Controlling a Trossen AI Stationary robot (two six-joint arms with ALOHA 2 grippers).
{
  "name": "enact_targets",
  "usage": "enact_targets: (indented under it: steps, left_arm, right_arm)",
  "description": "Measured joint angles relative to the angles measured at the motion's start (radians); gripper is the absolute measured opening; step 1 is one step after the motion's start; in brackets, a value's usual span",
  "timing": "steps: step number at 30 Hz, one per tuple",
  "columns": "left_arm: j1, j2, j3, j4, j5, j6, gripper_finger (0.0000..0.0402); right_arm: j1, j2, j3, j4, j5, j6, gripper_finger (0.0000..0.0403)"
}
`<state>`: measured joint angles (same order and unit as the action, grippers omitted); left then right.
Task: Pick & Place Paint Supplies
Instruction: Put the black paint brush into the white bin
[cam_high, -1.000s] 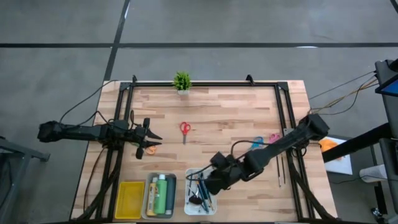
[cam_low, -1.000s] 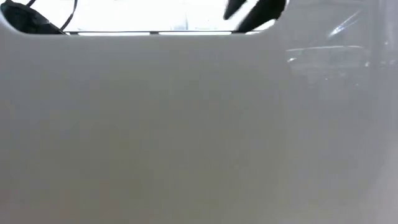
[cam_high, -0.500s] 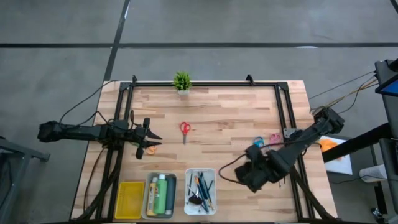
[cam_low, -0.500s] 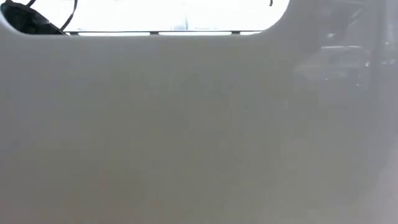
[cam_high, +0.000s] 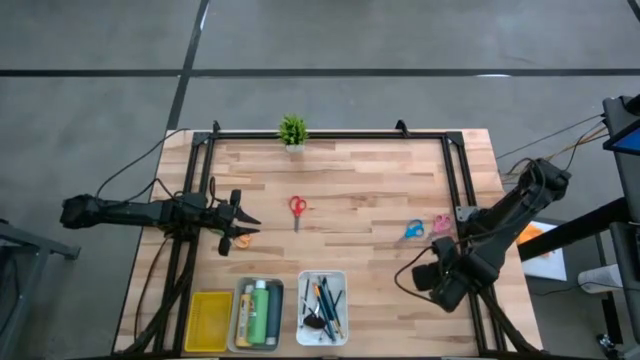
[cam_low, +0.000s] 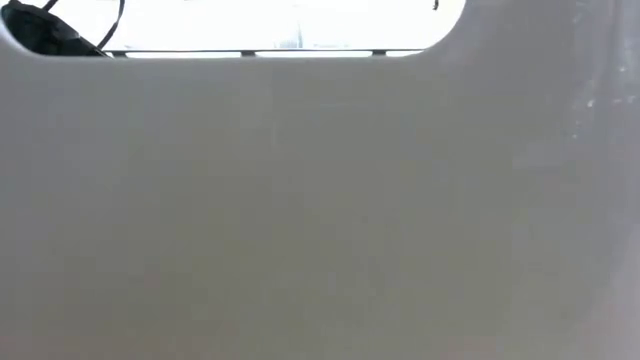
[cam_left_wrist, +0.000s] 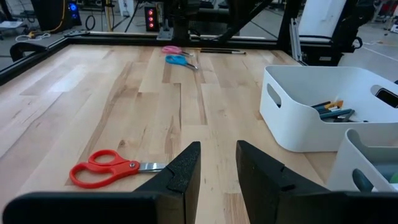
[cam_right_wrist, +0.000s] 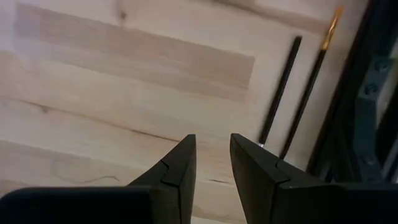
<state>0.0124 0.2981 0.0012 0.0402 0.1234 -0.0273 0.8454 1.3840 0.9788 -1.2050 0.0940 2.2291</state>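
Note:
My right gripper (cam_high: 443, 283) (cam_right_wrist: 212, 155) points down over the table's right side, open, with only bare wood between its fingers. Two thin dark brushes (cam_right_wrist: 280, 90) (cam_right_wrist: 309, 87) lie side by side on the wood just beyond its fingertips, along the black frame rail; the arm hides them in the high view. Blue scissors (cam_high: 414, 229) and pink scissors (cam_high: 441, 222) lie flat farther back, red scissors (cam_high: 297, 208) near the middle. My left gripper (cam_high: 245, 225) (cam_left_wrist: 217, 162) waits open at the left edge, beside orange scissors (cam_high: 242, 238).
Three trays stand along the near edge: yellow (cam_high: 210, 320), grey (cam_high: 258, 314) with bottles, white (cam_high: 322, 307) with brushes. A potted plant (cam_high: 292, 130) stands at the far edge. A black frame rail (cam_high: 470, 250) runs along the right side. A white wall fills the low view.
My right gripper has swung from above the white tray toward the table's right edge, rolling its wrist and tipping until it points down. It now stands by the right frame rail, near the two brushes. Its finger gap shows in one frame only.

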Motion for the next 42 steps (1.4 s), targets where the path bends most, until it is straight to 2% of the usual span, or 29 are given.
enact_targets:
  steps: [6,11,17,26,39,42]
  left_arm:
    - [0.000,0.000,0.000,0.000,0.000,0.000,0.0104]
    - [0.000,0.000,0.000,0.000,0.000,0.000,0.0104]
    - [0.000,0.000,0.000,0.000,0.000,0.000,0.0104]
    - [0.000,0.000,0.000,0.000,0.000,0.000,0.0104]
    - [0.000,0.000,0.000,0.000,0.000,0.000,0.0104]
    - [0.000,0.000,0.000,0.000,0.000,0.000,0.0104]
  right_arm:
    - [0.023,-0.043,-0.128,0.055,-0.071,0.027,0.0098]
    - [0.023,-0.077,-0.215,0.120,-0.081,0.024,0.0098]
    - [0.023,-0.094,-0.302,0.151,-0.198,0.019,0.0098]
    - [0.023,-0.095,-0.397,0.332,-0.199,0.022,0.0098]
    - [0.022,-0.093,-0.437,0.356,-0.202,0.042,0.0097]
    - [0.022,-0.093,-0.438,0.364,-0.199,0.041,0.0081]
